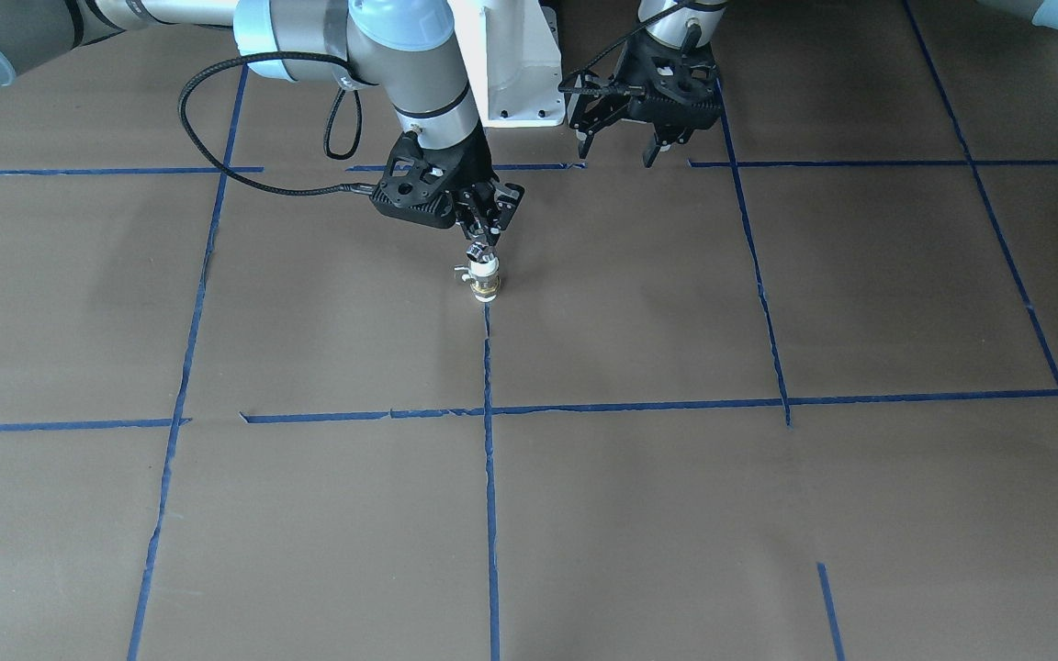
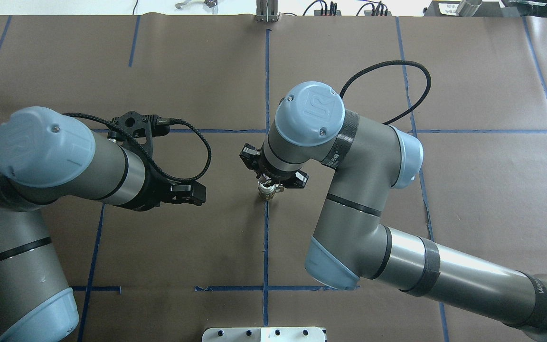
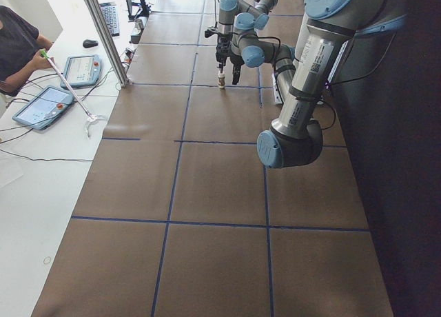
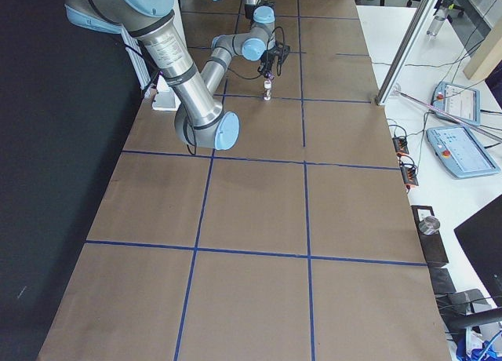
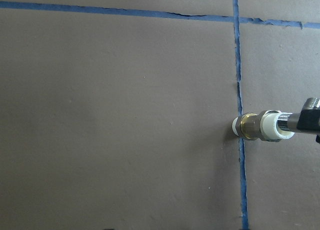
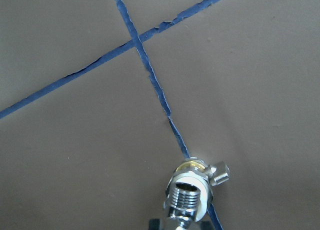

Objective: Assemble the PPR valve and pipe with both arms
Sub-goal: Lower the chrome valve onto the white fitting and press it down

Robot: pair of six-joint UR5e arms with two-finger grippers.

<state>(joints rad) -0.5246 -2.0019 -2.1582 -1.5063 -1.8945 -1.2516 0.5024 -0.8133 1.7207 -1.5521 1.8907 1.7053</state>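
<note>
Brown table [image 1: 676,514]; valve [image 1: 485,278] upright, silver fitting in right jaws; left jaws apart.

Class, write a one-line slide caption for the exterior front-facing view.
Right gripper holds a silver fitting atop the upright valve on the blue tape line; the open, empty left gripper hovers off to the side.

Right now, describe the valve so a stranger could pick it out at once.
The brown table is crossed by blue tape lines. Follow the middle line toward the robot to where the right claw points down. Under it stands the valve: small, white, brass and silver, unlike the black claw above.
</note>
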